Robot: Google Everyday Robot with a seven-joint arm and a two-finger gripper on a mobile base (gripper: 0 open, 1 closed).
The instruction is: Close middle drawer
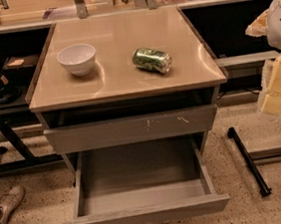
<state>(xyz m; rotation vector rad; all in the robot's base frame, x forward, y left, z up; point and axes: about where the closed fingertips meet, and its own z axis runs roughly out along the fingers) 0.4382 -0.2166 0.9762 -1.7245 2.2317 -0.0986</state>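
1. Okay: the wide shallow grey middle drawer [144,214] stands pulled far out under the beige-topped desk [122,78], its front running left-right.
2. Your cream gripper [277,89] hovers up right of it; it's open.
3. You'd push the front straight back.

Grey middle drawer [141,186], plain front, bare grey inside. Grey upper drawer [132,129] too, with pale scratch marks on its front. Glossy beige bench [127,80]. White bowl [77,58]; green can [152,60], mottled with silvery glints. Cream floor [236,169] with dark speckles. Pale yellow claw [277,87] at the right edge, beside the bench.
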